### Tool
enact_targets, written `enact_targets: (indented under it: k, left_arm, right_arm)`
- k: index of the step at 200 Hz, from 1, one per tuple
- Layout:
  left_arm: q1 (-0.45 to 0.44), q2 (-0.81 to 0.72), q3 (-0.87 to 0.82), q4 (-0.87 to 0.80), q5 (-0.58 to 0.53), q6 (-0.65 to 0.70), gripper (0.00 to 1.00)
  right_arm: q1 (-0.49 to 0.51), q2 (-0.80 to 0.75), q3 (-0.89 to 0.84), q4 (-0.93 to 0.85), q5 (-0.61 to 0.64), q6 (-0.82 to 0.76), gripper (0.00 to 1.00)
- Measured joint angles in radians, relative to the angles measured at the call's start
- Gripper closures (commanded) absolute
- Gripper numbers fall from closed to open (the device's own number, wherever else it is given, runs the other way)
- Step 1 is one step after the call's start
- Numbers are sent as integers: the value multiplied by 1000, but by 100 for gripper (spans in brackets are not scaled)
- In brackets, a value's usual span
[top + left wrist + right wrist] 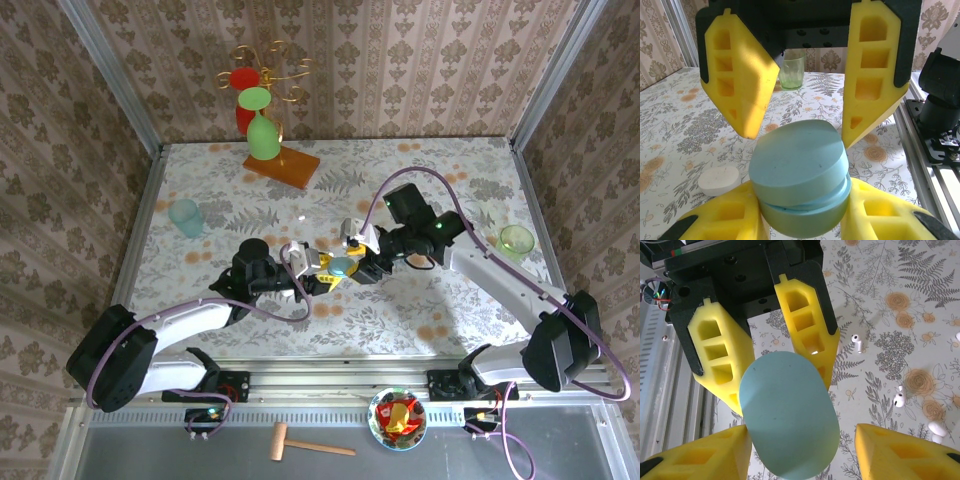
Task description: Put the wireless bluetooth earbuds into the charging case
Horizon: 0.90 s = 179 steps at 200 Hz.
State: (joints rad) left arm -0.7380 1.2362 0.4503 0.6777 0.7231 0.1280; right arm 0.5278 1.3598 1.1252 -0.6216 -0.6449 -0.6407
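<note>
Left claw: my left claw point(802, 196) is clenched on the charging case point(799, 165); a yellow finger presses each side of its lower half.

Right claw: my right claw point(801, 427) is released; its fingers point(700, 462) stand apart around the same case; one pad touches the case's edge, and the other is just clear of it with cloth showing in the gap.

Charging case: pale blue and pebble-shaped; held off the cloth between the two claws, near the middle of the table point(420, 170); a seam runs round it between lid and base, and I cannot tell whether the lid is shut tight.

Claws together: in the top view they meet tip to tip, left claw coming in from the left, right claw from the right; the blue case sits between them.

Earbuds: several white earbuds point(856, 342) lie loose on the flowered cloth, on the far side of the held case and well apart from one another; none is in the case or in either claw.

White case: a white case point(719, 180) lies flat on the cloth, beside my left claw on its far side.

Green cup: a green cup point(516, 240) stands upright near the right edge of the table.

Teal cup: a teal cup point(185, 216) stands at the left of the table.

Stand: a wire stand point(265, 110) on an orange base holds red and green glasses at the far edge.

Near shelf: a small hammer point(310, 445) and a bowl point(398, 418) lie below the arm bases.
</note>
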Motion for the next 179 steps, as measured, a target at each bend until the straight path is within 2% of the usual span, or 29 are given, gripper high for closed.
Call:
enact_targets:
  k: [122,161,179]
  left_arm:
    - [-1,0,-6,13,26,-1,77]
    - [-1,0,-10,30,34,-18,78]
    - [-1,0,-10,38,35,-28,77]
  right_arm:
    - [-26,-47,-42,136,20,69,42]
    - [-26,-57,-54,152,25,65,59]
    - [-26,-57,-54,151,20,53,63]
